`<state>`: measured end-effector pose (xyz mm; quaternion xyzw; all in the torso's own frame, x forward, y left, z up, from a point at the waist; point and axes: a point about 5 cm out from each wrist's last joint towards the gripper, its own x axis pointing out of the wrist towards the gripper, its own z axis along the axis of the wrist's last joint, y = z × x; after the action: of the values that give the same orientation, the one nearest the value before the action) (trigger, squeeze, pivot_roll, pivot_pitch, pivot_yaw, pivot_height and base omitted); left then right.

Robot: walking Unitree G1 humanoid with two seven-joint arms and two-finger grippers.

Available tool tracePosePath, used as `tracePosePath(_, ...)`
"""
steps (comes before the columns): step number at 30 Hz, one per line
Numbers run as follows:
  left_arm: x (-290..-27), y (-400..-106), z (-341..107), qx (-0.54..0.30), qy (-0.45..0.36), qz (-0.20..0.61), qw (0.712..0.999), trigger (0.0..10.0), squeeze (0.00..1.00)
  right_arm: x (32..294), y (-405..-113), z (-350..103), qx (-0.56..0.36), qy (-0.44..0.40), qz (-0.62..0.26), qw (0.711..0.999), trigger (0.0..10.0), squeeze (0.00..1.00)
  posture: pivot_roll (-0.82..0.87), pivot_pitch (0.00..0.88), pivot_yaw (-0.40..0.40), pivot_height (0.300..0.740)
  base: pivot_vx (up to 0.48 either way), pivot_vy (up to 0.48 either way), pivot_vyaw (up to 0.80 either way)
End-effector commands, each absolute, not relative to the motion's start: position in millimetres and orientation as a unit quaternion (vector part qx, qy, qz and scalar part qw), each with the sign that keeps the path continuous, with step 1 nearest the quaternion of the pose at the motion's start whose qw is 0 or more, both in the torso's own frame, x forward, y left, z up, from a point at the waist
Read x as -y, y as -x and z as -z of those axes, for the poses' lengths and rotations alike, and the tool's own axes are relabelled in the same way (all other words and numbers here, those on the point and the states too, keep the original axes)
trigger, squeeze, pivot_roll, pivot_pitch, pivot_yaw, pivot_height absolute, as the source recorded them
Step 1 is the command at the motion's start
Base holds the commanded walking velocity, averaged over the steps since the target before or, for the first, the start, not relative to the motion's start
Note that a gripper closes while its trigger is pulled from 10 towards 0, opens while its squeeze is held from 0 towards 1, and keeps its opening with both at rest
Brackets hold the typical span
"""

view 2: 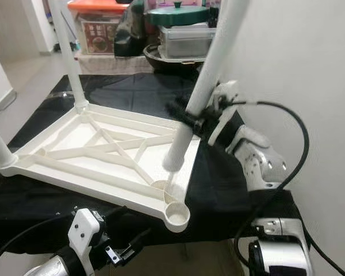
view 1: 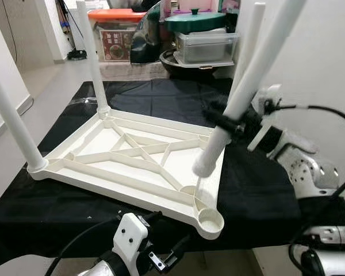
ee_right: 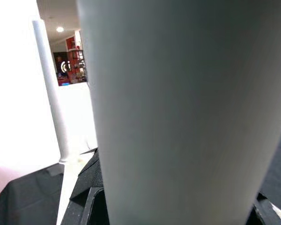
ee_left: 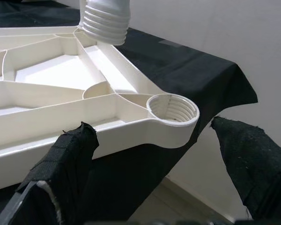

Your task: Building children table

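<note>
White kids' tabletop (view 1: 132, 161) lies upside down on the black-cloth desk (view 1: 264, 190), ribs up, w/ three legs (view 1: 92, 57) already standing in its corners; near-right corner socket (ee_left: 172, 108) sits empty right at the desk's front edge. Right gripper (view 1: 233, 123) is clamped round the 4th leg (view 1: 241, 98), held tilted, its ribbed end hanging just above the tabletop, near that socket but not in it; left gripper (ee_left: 154, 154) sits low at the front edge, fingers (ee_left: 65, 159) spread wide, gripping nothing, either side of the socket corner.
</note>
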<state>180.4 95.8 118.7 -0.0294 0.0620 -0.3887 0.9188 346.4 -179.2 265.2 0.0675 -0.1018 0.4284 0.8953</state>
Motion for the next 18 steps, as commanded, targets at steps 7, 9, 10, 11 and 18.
tracePosePath(7,-97,-180,-117,-0.063,0.023,0.383,0.921,10.0,0.00,170,-305,-245,0.038,-0.030,-0.598,0.800,10.0,0.00,0.05,0.044,-0.028,0.740,0.000,0.000,0.00)
tracePosePath(9,-97,-179,-117,-0.065,0.022,0.385,0.920,10.0,0.00,173,-297,-245,0.028,-0.045,-0.631,0.774,10.0,0.00,0.05,0.048,-0.026,0.740,0.000,0.000,0.00)
tracePosePath(10,-97,-179,-117,-0.065,0.023,0.386,0.920,10.0,0.00,174,-296,-246,0.026,-0.046,-0.635,0.770,10.0,0.00,0.05,0.048,-0.026,0.740,0.000,0.000,0.00)
tracePosePath(11,-97,-179,-117,-0.065,0.023,0.386,0.920,10.0,0.00,174,-296,-246,0.026,-0.046,-0.635,0.770,10.0,0.00,0.05,0.048,-0.026,0.740,0.000,0.000,0.00)
tracePosePath(18,-96,-179,-117,-0.065,0.023,0.389,0.919,10.0,0.00,173,-299,-241,0.014,-0.042,-0.630,0.775,10.0,0.00,0.05,0.054,-0.027,0.740,0.000,0.000,0.00)
